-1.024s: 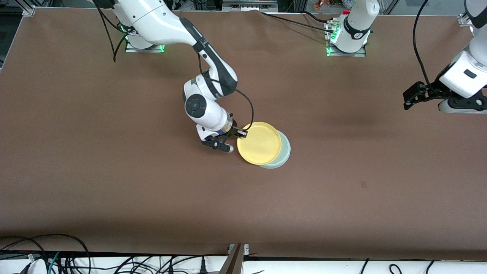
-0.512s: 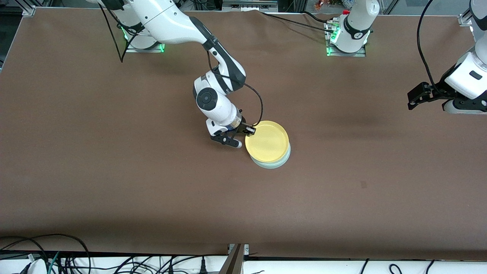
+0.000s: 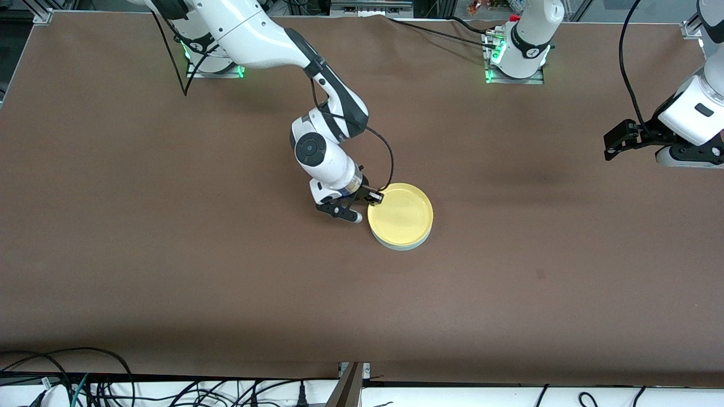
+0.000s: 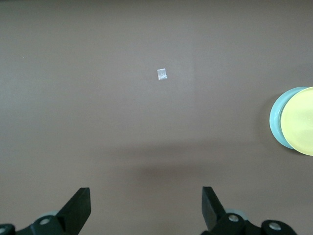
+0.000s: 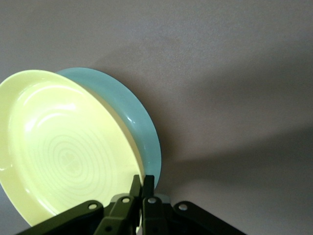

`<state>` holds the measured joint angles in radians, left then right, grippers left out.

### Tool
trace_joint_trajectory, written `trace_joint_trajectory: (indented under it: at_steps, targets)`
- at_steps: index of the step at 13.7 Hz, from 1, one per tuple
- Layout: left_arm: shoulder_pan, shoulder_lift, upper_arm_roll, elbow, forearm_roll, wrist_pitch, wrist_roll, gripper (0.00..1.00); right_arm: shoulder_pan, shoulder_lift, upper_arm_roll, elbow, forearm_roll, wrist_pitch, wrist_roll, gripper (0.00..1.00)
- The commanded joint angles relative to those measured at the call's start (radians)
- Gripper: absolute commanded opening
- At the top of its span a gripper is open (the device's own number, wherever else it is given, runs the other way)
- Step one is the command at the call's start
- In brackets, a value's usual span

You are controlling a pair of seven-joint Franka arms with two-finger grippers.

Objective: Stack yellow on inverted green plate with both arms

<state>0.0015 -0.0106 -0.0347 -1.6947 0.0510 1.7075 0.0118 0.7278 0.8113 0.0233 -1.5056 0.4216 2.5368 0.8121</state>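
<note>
The yellow plate is held right side up just above the green plate (only a thin green edge shows beneath it) near the middle of the brown table. The right gripper pinches the yellow plate's rim on the side toward the right arm's end. The left gripper waits in the air over the table, well apart from the plates, toward the left arm's end, its jaws wide apart and empty.

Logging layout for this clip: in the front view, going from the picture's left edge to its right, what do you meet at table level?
right gripper shut on the yellow plate's rim → yellow plate held just above green plate → left gripper, open, waiting
</note>
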Motion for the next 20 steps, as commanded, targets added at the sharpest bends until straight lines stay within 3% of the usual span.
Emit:
trace_joint_trajectory:
  at_steps: [1,7,8,9,14,18,20]
  targets:
    - [-0.006,0.006,0.006,0.027,0.015,-0.025,0.022,1.0,0.016,0.025,-0.013,0.035,0.008,0.01,0.015,0.0]
    - [0.0,0.015,0.007,0.046,0.017,-0.026,0.022,1.0,0.03,0.048,-0.014,0.051,0.008,0.028,0.016,0.0]
    - [0.002,0.015,0.009,0.044,0.015,-0.029,0.02,1.0,0.03,0.046,-0.014,0.051,0.008,0.028,0.016,0.24]
    - [0.002,0.015,0.009,0.044,0.015,-0.029,0.02,1.0,0.028,0.046,-0.016,0.051,0.006,0.028,0.01,0.98]
    - [0.0,0.015,0.006,0.044,0.015,-0.031,0.02,1.0,0.016,0.023,-0.055,0.093,-0.027,-0.03,-0.007,1.0]
    - [0.0,0.015,0.006,0.044,0.015,-0.031,0.02,1.0,-0.001,0.002,-0.15,0.169,-0.079,-0.292,-0.121,1.0]
    - [0.0,0.015,0.006,0.044,0.015,-0.029,0.023,1.0,-0.045,-0.056,-0.175,0.173,-0.081,-0.386,-0.255,1.0]
